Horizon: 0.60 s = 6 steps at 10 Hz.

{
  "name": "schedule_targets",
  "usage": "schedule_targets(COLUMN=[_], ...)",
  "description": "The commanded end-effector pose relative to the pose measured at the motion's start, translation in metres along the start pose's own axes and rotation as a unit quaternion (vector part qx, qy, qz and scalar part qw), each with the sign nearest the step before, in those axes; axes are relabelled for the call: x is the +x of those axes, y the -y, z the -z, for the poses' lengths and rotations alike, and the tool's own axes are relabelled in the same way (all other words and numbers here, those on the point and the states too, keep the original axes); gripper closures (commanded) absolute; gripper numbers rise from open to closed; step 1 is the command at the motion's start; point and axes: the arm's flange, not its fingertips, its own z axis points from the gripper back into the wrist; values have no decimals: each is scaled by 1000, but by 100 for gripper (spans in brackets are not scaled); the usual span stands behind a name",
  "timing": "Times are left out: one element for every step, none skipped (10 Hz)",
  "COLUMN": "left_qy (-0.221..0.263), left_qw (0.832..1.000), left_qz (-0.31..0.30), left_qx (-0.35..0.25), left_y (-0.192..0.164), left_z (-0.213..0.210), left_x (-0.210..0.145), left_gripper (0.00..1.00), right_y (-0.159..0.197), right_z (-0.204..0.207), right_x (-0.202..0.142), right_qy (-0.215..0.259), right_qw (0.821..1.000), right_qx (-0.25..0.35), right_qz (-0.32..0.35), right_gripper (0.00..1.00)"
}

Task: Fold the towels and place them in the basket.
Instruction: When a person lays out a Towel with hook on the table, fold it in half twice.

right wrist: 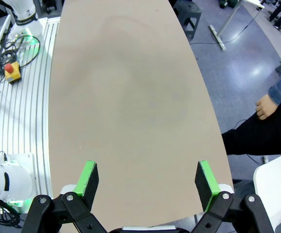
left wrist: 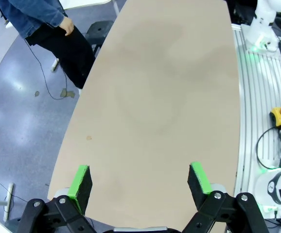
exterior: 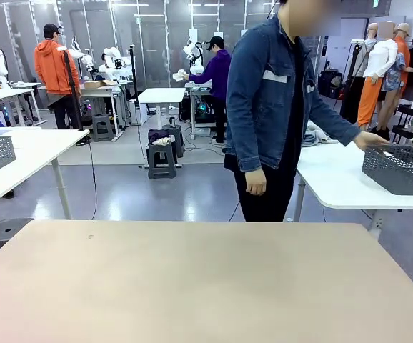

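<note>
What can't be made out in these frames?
- Inside of the basket, front view: its lattice wall hides it, and the right edge cuts the basket off.
- The person's hand at the basket rim, front view: too small to tell if it grips anything.
- The cloth heap on the white table, front view: partly behind the person's arm, too small to name.

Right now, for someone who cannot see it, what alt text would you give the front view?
A person in a denim jacket stands beyond a beige table, one hand reaching to a dark grey basket on a white side table.
</note>
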Motion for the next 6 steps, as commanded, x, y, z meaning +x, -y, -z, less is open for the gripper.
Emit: schedule_targets(left_qy=[3,3,3,3,3,3], left_qw=[1000,1000,1000,1000,1000,1000], left_qz=[0,0,0,0,0,0], left_qx=[0,0,0,0,0,0], left_y=[0,0,0,0,0,0], left_z=[0,0,0,0,0,0], left_x=[0,0,0,0,0,0], left_gripper=[0,0,0,0,0,0], right_y=[1,1,1,1,1,1], right_z=[0,0,0,0,0,0], right_x=[1,1,1,1,1,1], right_qy=[4,4,4,4,4,4], right_qw=[1000,1000,1000,1000,1000,1000], right_qx=[-2,-2,-2,-2,-2,-2], right_qz=[-2,-2,-2,-2,-2,-2], right_gripper=[0,0,0,0,0,0])
